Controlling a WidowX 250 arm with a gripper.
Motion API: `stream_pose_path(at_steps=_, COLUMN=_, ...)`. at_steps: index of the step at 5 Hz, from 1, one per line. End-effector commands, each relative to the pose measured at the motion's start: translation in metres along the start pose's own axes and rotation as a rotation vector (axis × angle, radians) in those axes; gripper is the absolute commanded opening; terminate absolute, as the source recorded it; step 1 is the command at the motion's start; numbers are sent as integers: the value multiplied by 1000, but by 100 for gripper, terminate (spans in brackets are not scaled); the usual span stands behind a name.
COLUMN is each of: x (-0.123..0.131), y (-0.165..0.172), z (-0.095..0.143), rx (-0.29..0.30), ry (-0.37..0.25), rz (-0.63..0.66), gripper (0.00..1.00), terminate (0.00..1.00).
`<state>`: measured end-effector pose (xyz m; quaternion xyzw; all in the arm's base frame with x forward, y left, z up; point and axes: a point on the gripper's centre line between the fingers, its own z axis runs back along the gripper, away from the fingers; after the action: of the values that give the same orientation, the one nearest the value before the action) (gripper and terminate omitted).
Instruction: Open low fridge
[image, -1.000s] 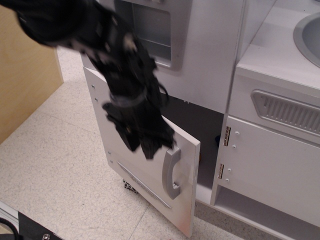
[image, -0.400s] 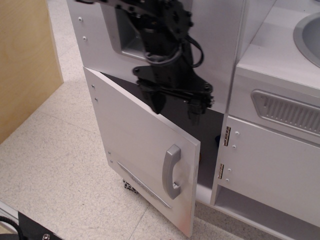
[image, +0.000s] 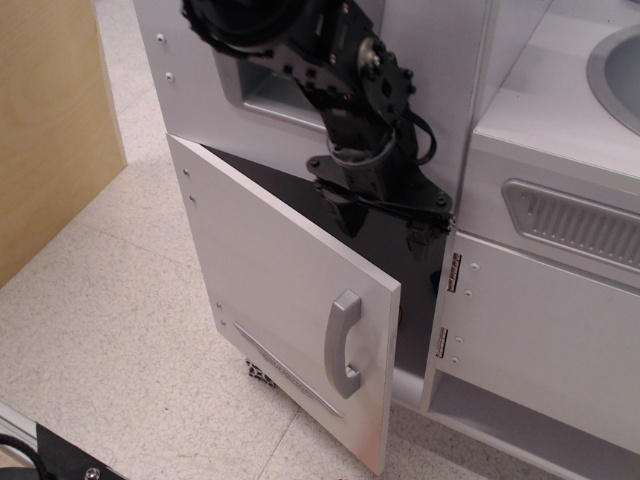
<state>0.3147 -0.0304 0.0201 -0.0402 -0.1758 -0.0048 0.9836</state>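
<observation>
The low fridge door is silver-grey with a curved vertical handle and an embossed strip at its bottom edge. It stands swung partly open, hinged at its left side, and the dark inside shows behind it. My black gripper hangs in the opening above the door's free edge, in front of the dark interior. Its two fingers are spread apart and hold nothing. It touches neither the door nor the handle.
Above the fridge is a silver panel with a recessed dispenser niche. To the right stands a white cabinet door with brass hinges, a vent panel and a sink bowl. A wooden board stands at left. The floor is speckled tile.
My gripper has moved from in front of the door near the handle, up and to the right, into the opening above the door's free edge. The door has stayed at the same angle.
</observation>
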Motion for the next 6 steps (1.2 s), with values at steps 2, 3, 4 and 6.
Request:
stream_pose_path(at_steps=2, x=-28, y=39, z=-3, rx=115, ry=39, rz=-12, gripper=100, terminate=0)
stream_pose_path(at_steps=3, x=-53, y=61, z=6, rx=138, ry=61, rz=-42, gripper=100, terminate=0)
stream_pose_path(at_steps=4, x=-71, y=84, z=7, rx=129, ry=109, rz=-78, gripper=100, terminate=0)
stream_pose_path(at_steps=6, x=-89, y=132, z=13, rx=161, ry=141, rz=-79, gripper=100, terminate=0)
